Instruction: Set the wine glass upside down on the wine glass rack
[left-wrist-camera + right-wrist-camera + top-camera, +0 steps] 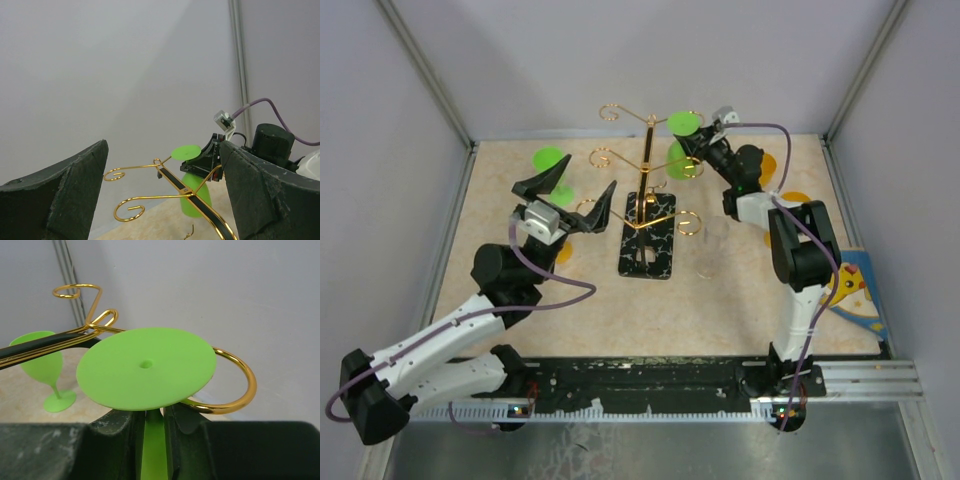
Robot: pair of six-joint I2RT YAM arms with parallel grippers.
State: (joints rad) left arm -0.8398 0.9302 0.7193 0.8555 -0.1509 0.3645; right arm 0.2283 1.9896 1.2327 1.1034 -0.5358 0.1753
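right arm pose: reached way out over the table to the wine glass rack (645, 255), elbow bent, wrist up level with the stand's upper arms

right gripper (152, 422): pretty much closed, fingers (192, 437) pinched in on the stem of the wine glass (145, 367), one each side

glass vs right gripper: upside down, green stem running straight up between the fingertips, round foot sitting right above them, bowl hanging below the fingers and hidden in the wrist view

glass vs rack: foot spread over a gold wire arm, curled end poking out from under it just right of the gripper; looks like it's lying on the wire, but actual contact is hard to call

rack vs right gripper: wire arm leading off to the left of the fingertips toward the central pole, another gold curl higher up and further left; black white-veined base down on the table, below and left of the gripper in the top view

left arm pose: stretched forward from its base, forearm high over the table, wrist tipped up and aimed at the rack

left gripper (591, 175): wide open, nothing in it, stopped short of the pole, gold curls and the gripped glass framed between its two fingers in its own wrist view

second green wine glass (42, 360): upright on the table, off to the left and beyond the right gripper, apart from the rack, just past the left gripper's outer finger in the top view
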